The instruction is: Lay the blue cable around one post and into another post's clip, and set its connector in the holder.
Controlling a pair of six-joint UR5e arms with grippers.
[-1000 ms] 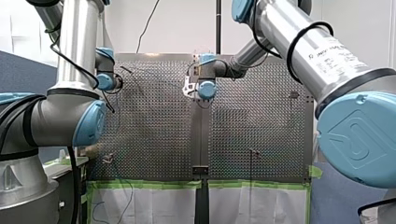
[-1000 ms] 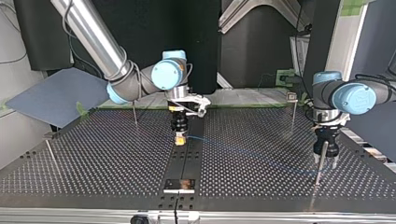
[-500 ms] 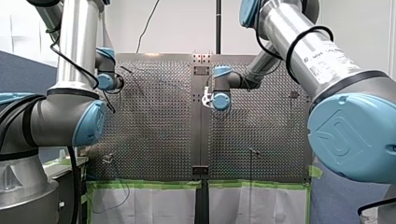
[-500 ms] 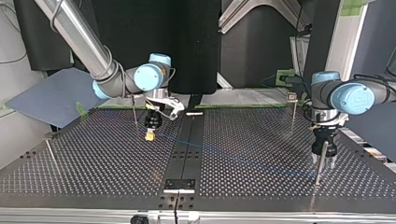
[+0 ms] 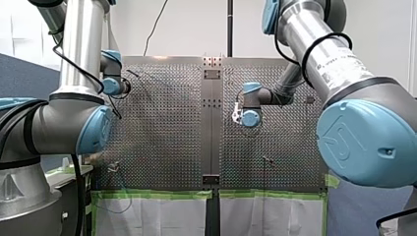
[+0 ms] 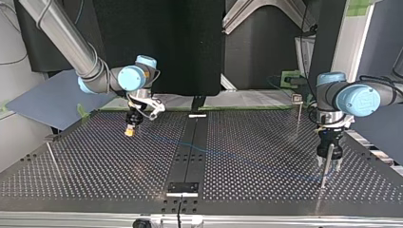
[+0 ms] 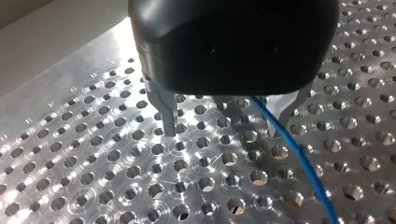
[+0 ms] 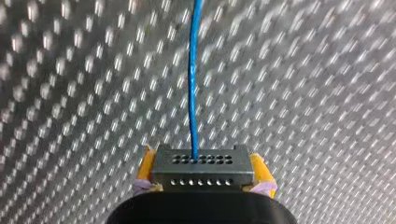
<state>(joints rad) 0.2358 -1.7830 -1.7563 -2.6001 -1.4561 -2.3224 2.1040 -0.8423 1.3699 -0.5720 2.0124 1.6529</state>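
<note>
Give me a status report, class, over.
Right hand shut on connector. Left hand open, blue cable loose between its fingers. Post close by left hand.

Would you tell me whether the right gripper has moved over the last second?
Yes. In the top view my right gripper has travelled from above the dark centre strip toward the view's left, and is now well clear of it.

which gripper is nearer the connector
Right. My right gripper holds the connector between its yellow pads; my left gripper is far across the table, open around the cable.
</note>
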